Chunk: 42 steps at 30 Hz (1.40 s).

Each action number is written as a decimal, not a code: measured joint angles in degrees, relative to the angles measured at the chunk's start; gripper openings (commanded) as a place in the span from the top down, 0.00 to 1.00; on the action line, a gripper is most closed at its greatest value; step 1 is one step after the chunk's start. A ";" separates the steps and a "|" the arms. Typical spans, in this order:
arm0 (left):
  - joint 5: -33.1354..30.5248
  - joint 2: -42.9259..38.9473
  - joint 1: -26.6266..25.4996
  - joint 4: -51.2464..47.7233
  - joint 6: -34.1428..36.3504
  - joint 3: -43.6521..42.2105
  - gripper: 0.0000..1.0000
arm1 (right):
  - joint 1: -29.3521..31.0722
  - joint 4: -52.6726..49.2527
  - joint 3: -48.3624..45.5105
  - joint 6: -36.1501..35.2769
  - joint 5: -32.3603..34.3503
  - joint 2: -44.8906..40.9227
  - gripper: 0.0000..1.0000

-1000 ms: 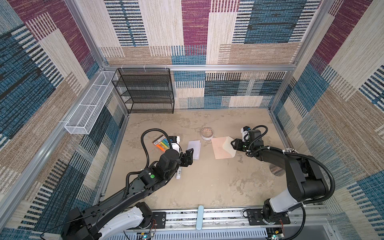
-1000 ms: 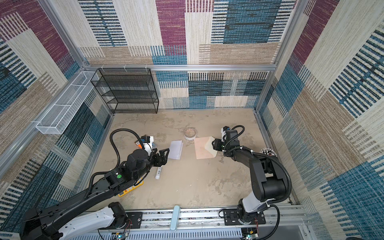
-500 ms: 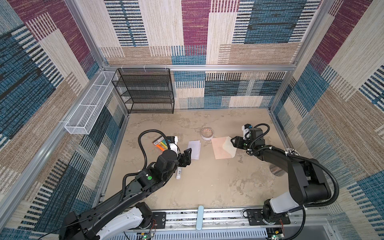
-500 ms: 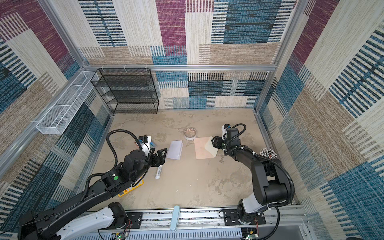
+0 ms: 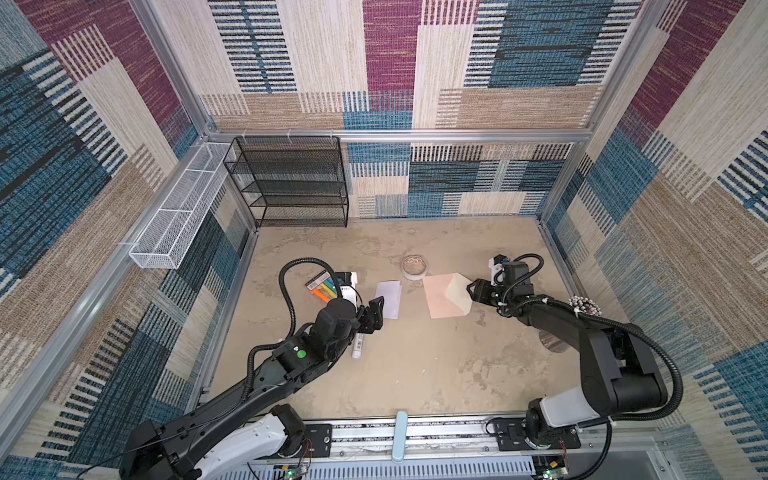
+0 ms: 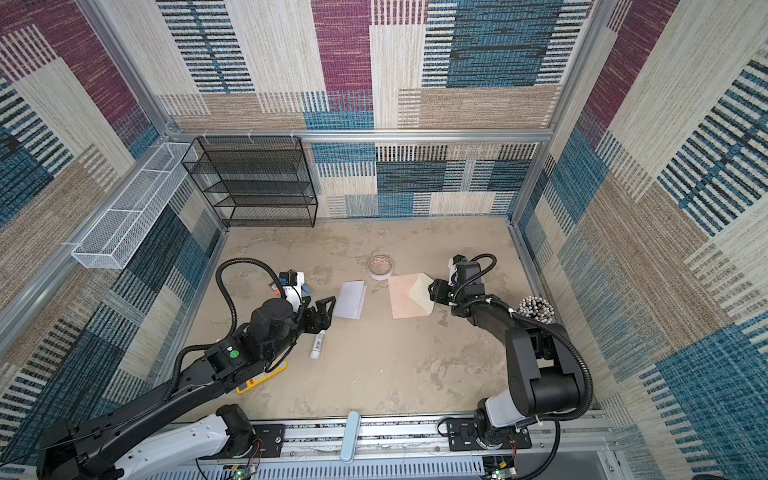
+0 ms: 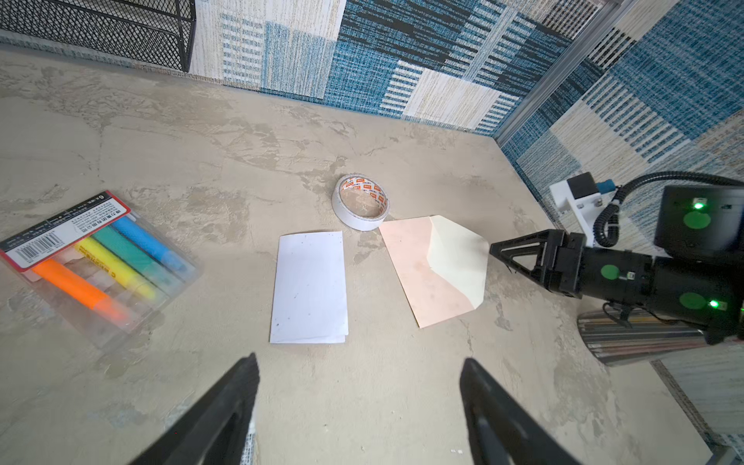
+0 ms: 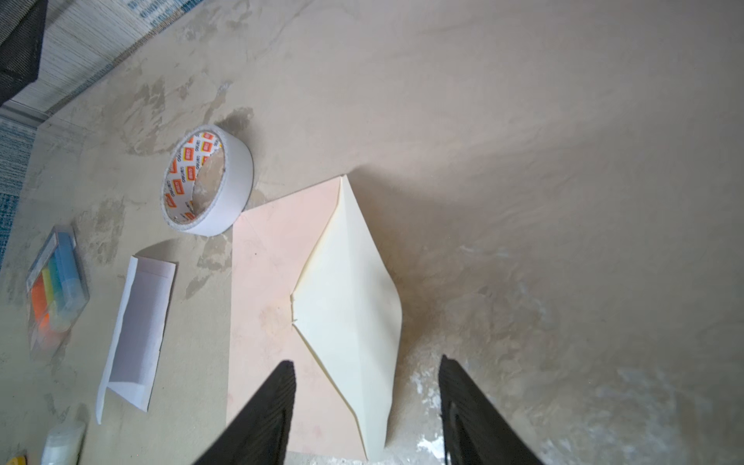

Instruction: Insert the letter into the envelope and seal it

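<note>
The letter point(image 5: 388, 299) point(image 7: 309, 288) is a white folded sheet lying flat mid-table. To its right lies the peach envelope point(image 5: 438, 299) point(image 7: 426, 282); its cream flap point(image 8: 350, 290) is open and partly raised. My right gripper point(image 5: 471, 291) point(image 8: 364, 362) is open, low at the flap's right edge. That edge lies between its spread fingers, which do not press on it. My left gripper point(image 5: 376, 313) point(image 7: 358, 358) is wide open and empty. It hovers just short of the letter's near-left edge.
A tape roll point(image 5: 414, 266) stands just behind the letter and envelope. A marker pack point(image 5: 324, 286) and a glue stick point(image 5: 358, 345) lie by my left arm. A black mesh shelf point(image 5: 291, 183) is at the back left and a cup of pens point(image 5: 584, 307) at the right.
My right gripper has shifted slightly at the flap's edge and its jaws have moved a little. The left arm, letter and envelope have barely moved.
</note>
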 measured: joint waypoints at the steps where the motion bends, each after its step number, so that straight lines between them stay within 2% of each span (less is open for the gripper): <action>1: 0.02 -0.24 0.00 0.00 0.00 -0.09 0.19 | 0.00 0.04 -0.07 0.00 -0.55 0.46 0.43; 8: 0.09 -1.62 0.00 -0.28 -0.22 -1.36 0.19 | 0.00 1.77 -0.59 0.17 -2.95 4.55 0.52; 11: 0.20 -2.14 0.00 -0.46 -0.22 -1.40 0.19 | 0.00 2.43 -0.59 0.15 -3.45 5.70 0.63; 16: 0.17 -2.29 0.09 -0.81 -0.22 -1.36 0.19 | 0.00 3.34 -0.24 0.13 -5.05 6.10 0.86; 22: 0.20 -1.92 0.11 -1.38 -0.20 -0.76 0.19 | 0.04 3.85 -0.55 0.15 -6.93 4.09 0.99; 30: 0.13 -2.75 0.11 -2.21 -0.02 0.11 0.19 | 2.67 0.66 -4.66 2.38 -7.32 -8.68 1.00; 42: -0.35 -5.73 0.15 -5.25 0.28 0.48 0.19 | 14.64 -5.57 -11.85 14.47 -4.37 -26.01 1.00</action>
